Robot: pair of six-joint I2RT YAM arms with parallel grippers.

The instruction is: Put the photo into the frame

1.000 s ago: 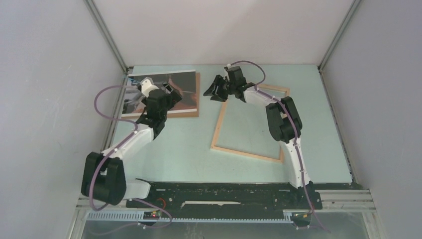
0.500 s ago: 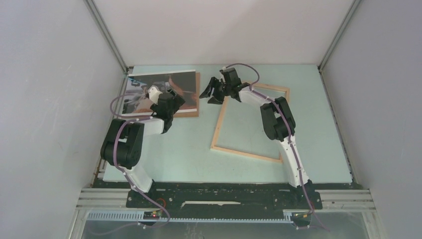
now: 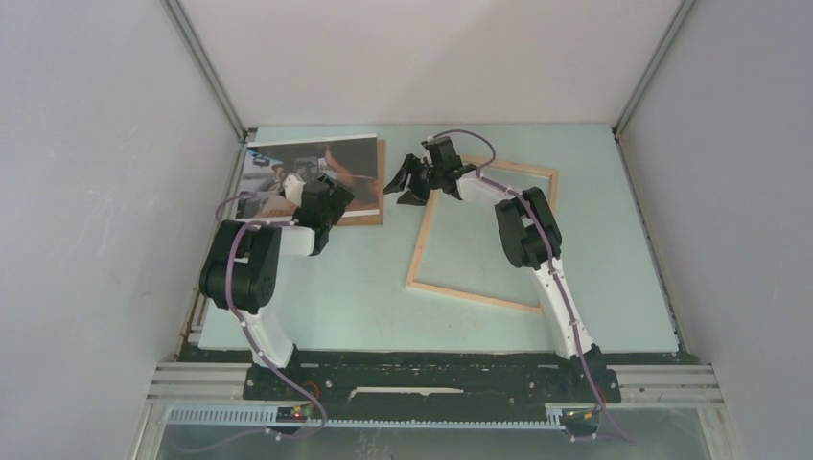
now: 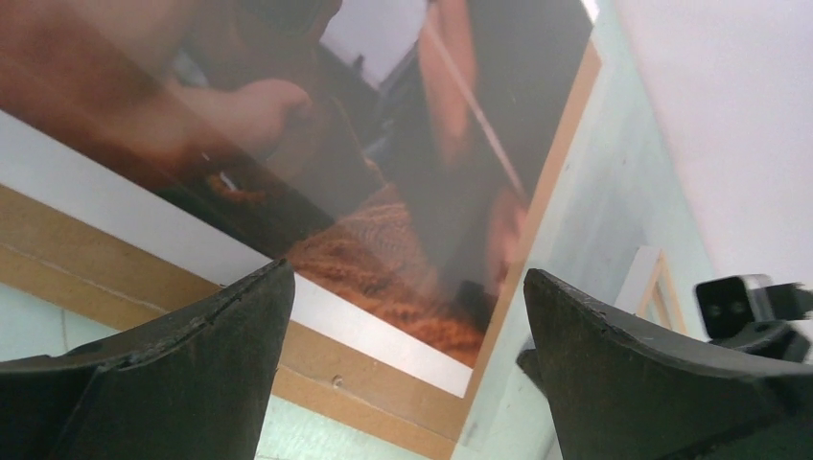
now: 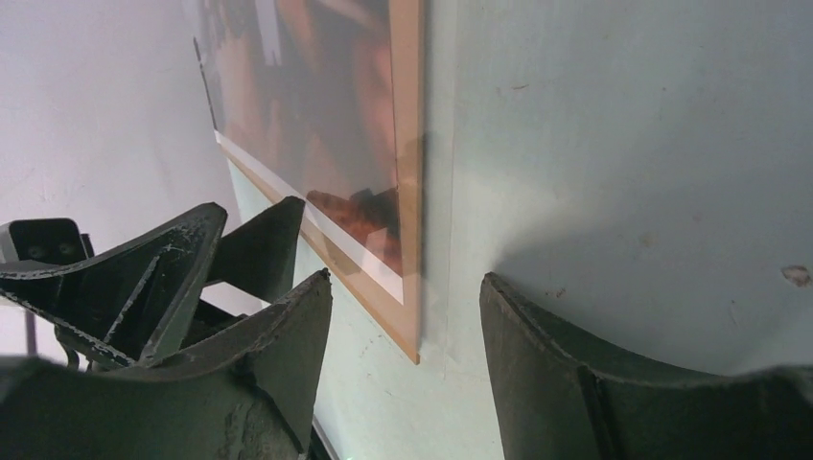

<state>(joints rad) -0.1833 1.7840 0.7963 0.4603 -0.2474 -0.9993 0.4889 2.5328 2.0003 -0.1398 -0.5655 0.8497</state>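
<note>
The glossy, white-bordered photo (image 3: 357,172) lay flat on a matte brown backing board (image 3: 360,219) at the table's (image 3: 364,287) far left corner, long axis along the far edge. The overhead view showed the thin pale-wood frame (image 3: 475,297), skewed right of centre. The left gripper (image 4: 407,278) gaped wide and empty over the photo's near edge. The right gripper (image 5: 405,283), partly spread, held nothing beside the board's right edge.

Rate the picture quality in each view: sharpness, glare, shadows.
Top external: evenly lit and sharp, shadows barely visible. Left wrist: the photo is soft, with a pale sheen across it; the left tool shows near-black. Right wrist: the photo's far end blurs, and a soft shadow falls on the table beyond the right tool.
</note>
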